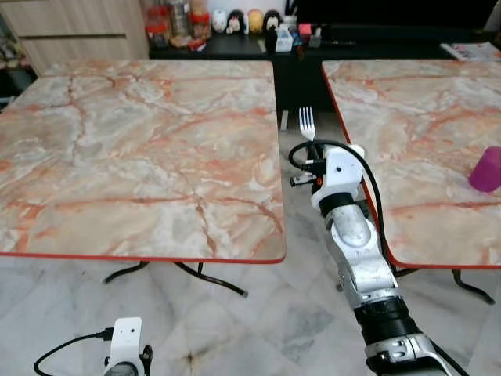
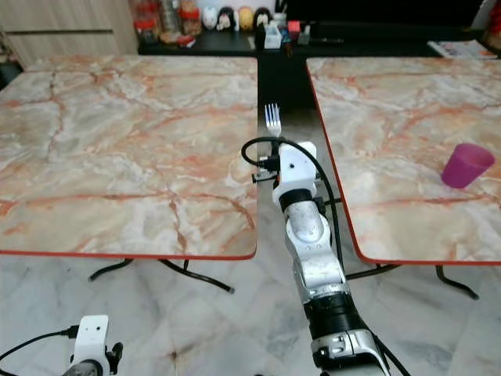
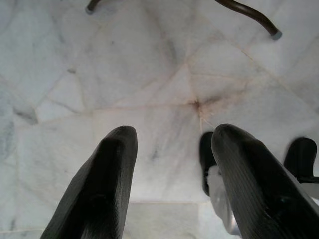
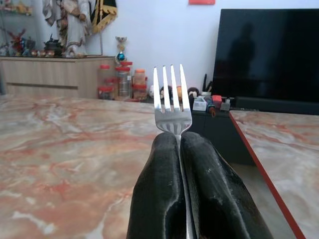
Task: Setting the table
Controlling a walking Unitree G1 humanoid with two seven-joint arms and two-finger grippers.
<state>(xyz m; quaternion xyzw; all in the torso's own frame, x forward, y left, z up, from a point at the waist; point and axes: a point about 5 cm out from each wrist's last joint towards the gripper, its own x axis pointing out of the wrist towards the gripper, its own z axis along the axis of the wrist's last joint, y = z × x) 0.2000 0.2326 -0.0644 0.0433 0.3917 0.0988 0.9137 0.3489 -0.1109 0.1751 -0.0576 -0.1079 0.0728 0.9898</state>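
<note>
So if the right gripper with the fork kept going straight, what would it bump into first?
Probably the black cabinet beyond the gap between the tables. The right gripper holds the fork, tines ahead, over that gap, though depth is hard to judge.

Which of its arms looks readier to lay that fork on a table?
The right. Its pincer is shut on the fork, raised between the two tables. The left pincer hangs open, low over the floor.
</note>
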